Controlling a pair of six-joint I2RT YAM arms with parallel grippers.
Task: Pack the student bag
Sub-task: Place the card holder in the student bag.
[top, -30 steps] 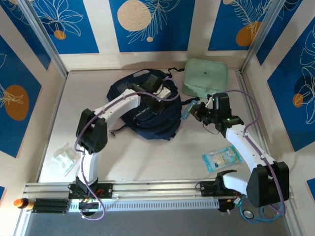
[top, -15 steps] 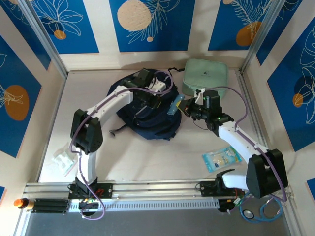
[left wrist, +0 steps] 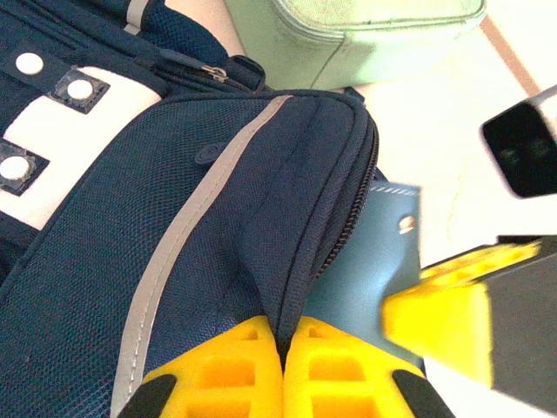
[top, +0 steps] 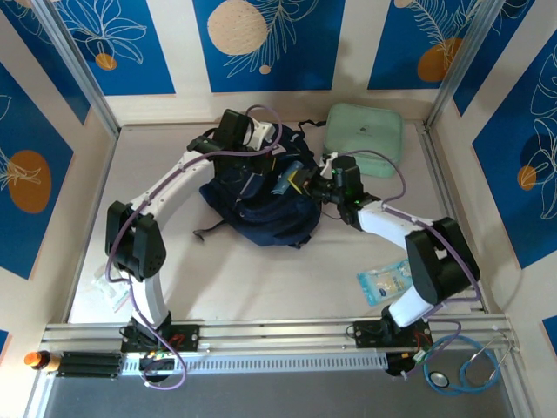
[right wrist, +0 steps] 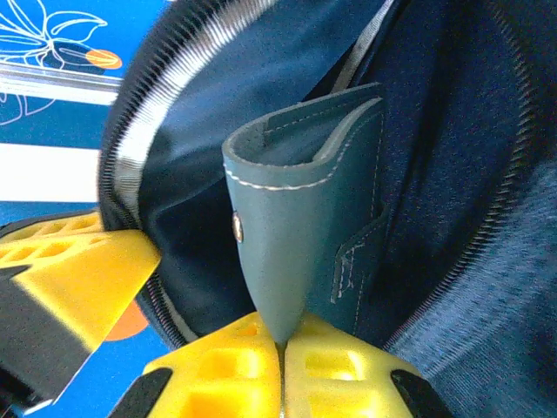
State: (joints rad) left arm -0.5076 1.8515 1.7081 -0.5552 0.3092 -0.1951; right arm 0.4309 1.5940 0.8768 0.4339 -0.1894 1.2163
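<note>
Over the open mouth of the student bag [top: 261, 218], the right gripper [right wrist: 280, 348] is carrying a teal wallet [right wrist: 305, 200] that was hanging beside the bag half a second ago. The wallet's lower end is now sitting inside the zip line. The left gripper [left wrist: 283, 344] is reaching farther back than before. Its yellow fingers are pressing together on the bag's zip-edge fabric and holding the pocket open, while the right gripper's fingers are clamping the wallet's spine.

The bag is lying at the back middle of a pale beige table [top: 261, 287], just beside a mint-green case [top: 364, 133]. Blue wall panels with white leaf drawings are standing around it.

The bag is showing woven navy mesh, a pale grey stripe and a white patch with round studs. The wallet is looking like smooth folded leather with light stitching and a small snap.
</note>
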